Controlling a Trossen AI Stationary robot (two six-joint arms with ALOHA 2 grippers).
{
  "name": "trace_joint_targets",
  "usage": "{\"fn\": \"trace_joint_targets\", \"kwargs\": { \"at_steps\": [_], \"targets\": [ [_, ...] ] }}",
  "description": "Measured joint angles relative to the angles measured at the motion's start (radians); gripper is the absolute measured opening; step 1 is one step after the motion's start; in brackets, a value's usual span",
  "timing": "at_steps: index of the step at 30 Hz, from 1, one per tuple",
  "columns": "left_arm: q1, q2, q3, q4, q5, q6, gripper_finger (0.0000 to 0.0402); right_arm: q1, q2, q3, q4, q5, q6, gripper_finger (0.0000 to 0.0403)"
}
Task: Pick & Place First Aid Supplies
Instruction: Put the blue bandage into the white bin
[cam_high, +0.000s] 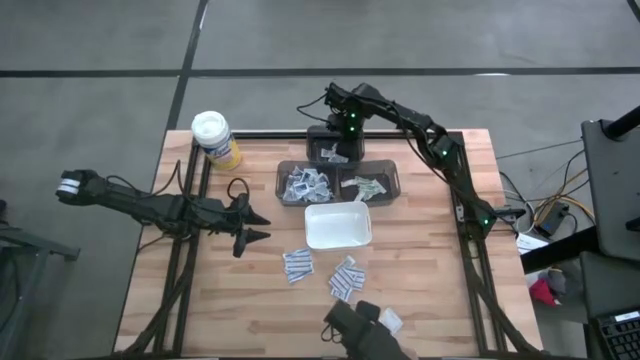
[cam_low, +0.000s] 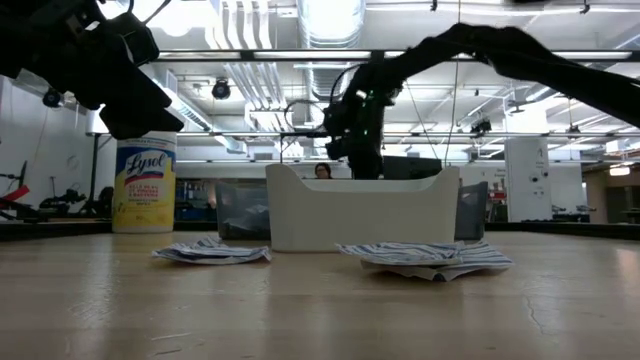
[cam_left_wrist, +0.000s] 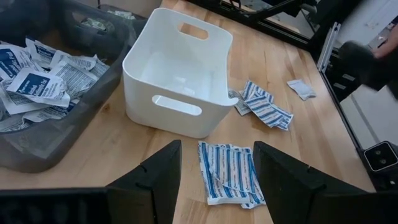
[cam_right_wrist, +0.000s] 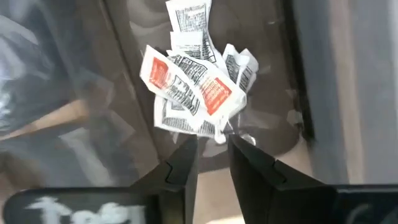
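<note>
a small heap of red-and-white packets (cam_right_wrist: 193, 87) lay in the far dark bin (cam_high: 335, 150), with the right gripper (cam_right_wrist: 212, 152) poised directly over it, fingers narrowly parted and nothing between them; the step was judged a release into the bin. a straight lift before any sideways travel was judged best, so no packet got dragged out. striped packets (cam_left_wrist: 230, 174) were left on the near table (cam_high: 420, 270) by the white tray (cam_high: 338, 226). the left gripper (cam_left_wrist: 214, 180) hung to the left of them, fingers wide, empty.
</note>
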Motion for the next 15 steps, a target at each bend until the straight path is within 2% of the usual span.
{"fn": "trace_joint_targets", "kwargs": {
  "at_steps": [6, 15],
  "targets": [
    [0.000, 0.000, 0.000, 0.000, 0.000, 0.025, 0.0197, 0.009, -0.117, 0.001, -0.076, -0.002, 0.065, 0.0087],
    [0.000, 0.000, 0.000, 0.000, 0.009, 0.069, 0.0197, 0.091, -0.344, -0.007, -0.154, -0.012, 0.144, 0.0041]
  ]
}}
